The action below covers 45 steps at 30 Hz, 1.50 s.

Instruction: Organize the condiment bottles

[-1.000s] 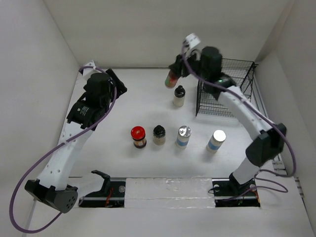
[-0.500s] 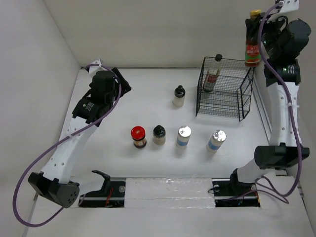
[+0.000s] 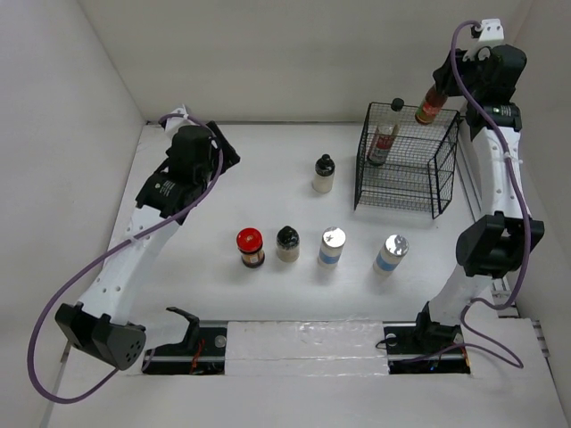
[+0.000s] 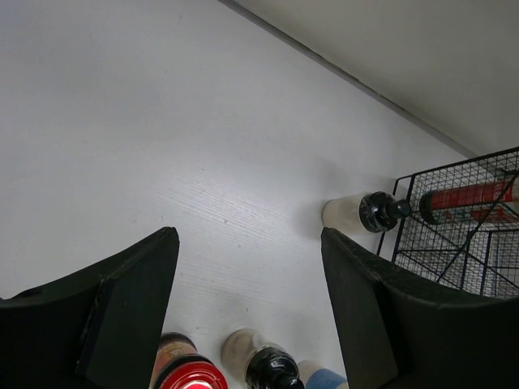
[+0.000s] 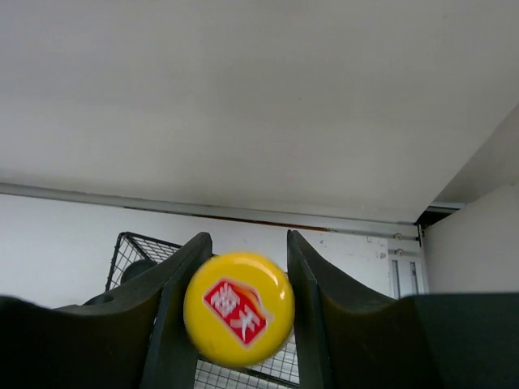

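My right gripper (image 3: pixel 443 85) is shut on a tall sauce bottle (image 3: pixel 430 106) with a red label, held tilted above the back right corner of the black wire basket (image 3: pixel 435 183). In the right wrist view its yellow cap (image 5: pixel 239 308) sits between both fingers (image 5: pixel 174 324). A second tall bottle (image 3: pixel 384 134) leans inside the basket. The cream black-capped bottle (image 3: pixel 324 174) stands left of the basket. In a row nearer me stand the red-lidded jar (image 3: pixel 250 247), black-capped jar (image 3: pixel 287 242) and two shakers (image 3: pixel 331 245) (image 3: pixel 391 253). My left gripper (image 3: pixel 219 153) hangs open and empty at back left.
The left wrist view looks past its open gripper (image 4: pixel 251 308) at the cream bottle (image 4: pixel 349 212), the basket (image 4: pixel 486 267) with the bottle (image 4: pixel 466 197) in it, and the red-lidded jar (image 4: pixel 186 374). White walls enclose the table; the basket stands near the right wall.
My right arm has swung the sauce bottle from beside the cream bottle up to the far right, then tilted it down over the basket's back corner. The left arm has barely shifted.
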Each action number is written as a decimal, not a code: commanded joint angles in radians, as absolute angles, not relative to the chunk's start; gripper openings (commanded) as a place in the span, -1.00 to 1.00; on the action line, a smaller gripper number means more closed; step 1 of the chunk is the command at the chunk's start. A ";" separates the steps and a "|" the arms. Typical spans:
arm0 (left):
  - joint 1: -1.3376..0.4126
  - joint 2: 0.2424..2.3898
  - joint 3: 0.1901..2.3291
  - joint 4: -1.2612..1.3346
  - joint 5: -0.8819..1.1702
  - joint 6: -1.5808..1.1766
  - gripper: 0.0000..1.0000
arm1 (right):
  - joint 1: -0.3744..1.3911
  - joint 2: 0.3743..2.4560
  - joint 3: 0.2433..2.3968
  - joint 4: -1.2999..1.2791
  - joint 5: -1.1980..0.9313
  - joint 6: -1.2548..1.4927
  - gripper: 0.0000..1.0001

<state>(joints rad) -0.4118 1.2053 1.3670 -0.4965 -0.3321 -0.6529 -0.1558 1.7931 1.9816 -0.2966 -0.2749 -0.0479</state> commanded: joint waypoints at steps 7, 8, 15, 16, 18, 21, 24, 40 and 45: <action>-0.416 1.224 1.405 -0.454 -0.337 -0.658 0.33 | -0.153 1.759 2.003 -0.138 -0.301 -0.054 -1.00; -0.416 1.224 1.405 -0.454 -0.337 -0.658 0.33 | -0.153 1.759 2.003 -0.138 -0.301 -0.054 -1.00; -0.416 1.253 1.424 -0.454 -0.337 -0.658 0.33 | -0.153 1.801 2.003 -0.138 -0.310 -0.054 -1.00; -0.416 1.253 1.424 -0.454 -0.337 -0.658 0.33 | -0.153 1.801 2.003 -0.138 -0.310 -0.054 -1.00; -0.416 1.253 1.433 -0.454 -0.337 -0.658 0.33 | -0.143 1.810 1.979 -0.126 -0.301 -0.054 -1.00; -0.416 1.253 1.433 -0.454 -0.337 -0.658 0.33 | -0.133 1.810 1.939 -0.089 -0.291 -0.054 -1.00; -0.416 1.253 1.424 -0.454 -0.328 -0.658 0.33 | -0.124 1.810 1.879 -0.052 -0.282 -0.054 -1.00; -0.416 1.253 1.405 -0.443 -0.319 -0.658 0.33 | -0.083 1.887 2.014 -0.035 -0.202 -0.098 -1.00; -0.416 1.244 1.396 -0.443 -0.319 -0.658 0.33 | -0.065 1.887 1.978 -0.035 -0.180 -0.098 -1.00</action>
<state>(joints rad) -0.4118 1.2613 1.3773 -0.4797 -0.3202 -0.6529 -0.0799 1.9400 1.9656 -0.1806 -0.2123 -0.0826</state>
